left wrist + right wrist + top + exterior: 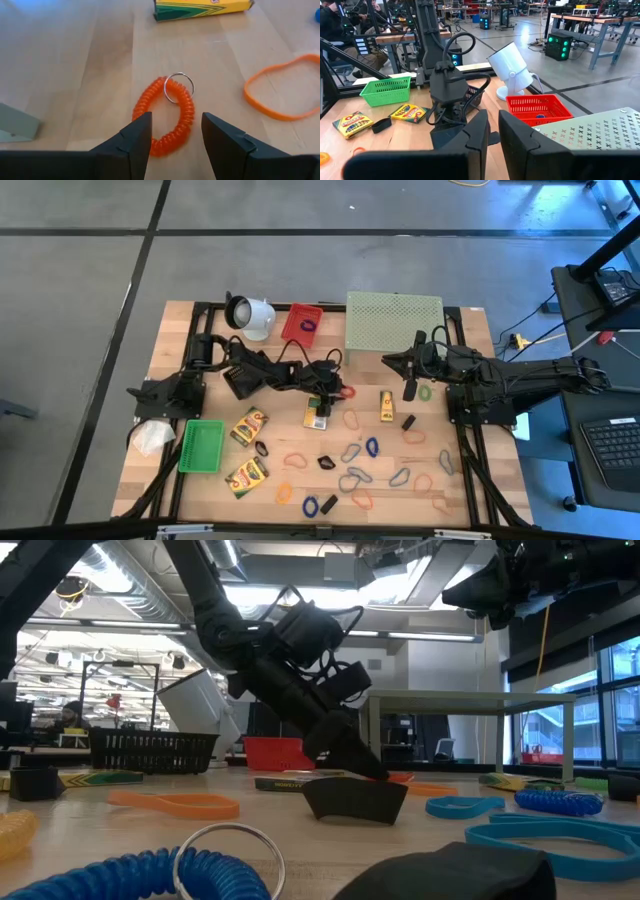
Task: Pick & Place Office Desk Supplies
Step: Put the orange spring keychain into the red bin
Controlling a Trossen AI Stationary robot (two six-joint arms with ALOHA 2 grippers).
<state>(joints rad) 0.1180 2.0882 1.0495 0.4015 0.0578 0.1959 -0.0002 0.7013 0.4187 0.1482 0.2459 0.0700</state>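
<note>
My left gripper is open and low over the table's middle. Its fingers stand on either side of the near end of an orange spiral coil band with a metal ring, which lies flat on the wood. My right gripper hovers high, right of centre, with its fingers drawn together to a narrow slit and nothing between them. Crayon boxes, rubber-band loops, black clips and oval clips lie scattered over the near half of the table. My left gripper comes at the coil band slanting down from the table's left. The coil's near end lies between the open fingers, flat on the table. I cannot tell whether a finger touches it.
A red basket, a white cup-shaped object and a pale green mesh stand line the far edge. A green basket sits near left. An orange loop and a crayon box lie just beyond the coil.
</note>
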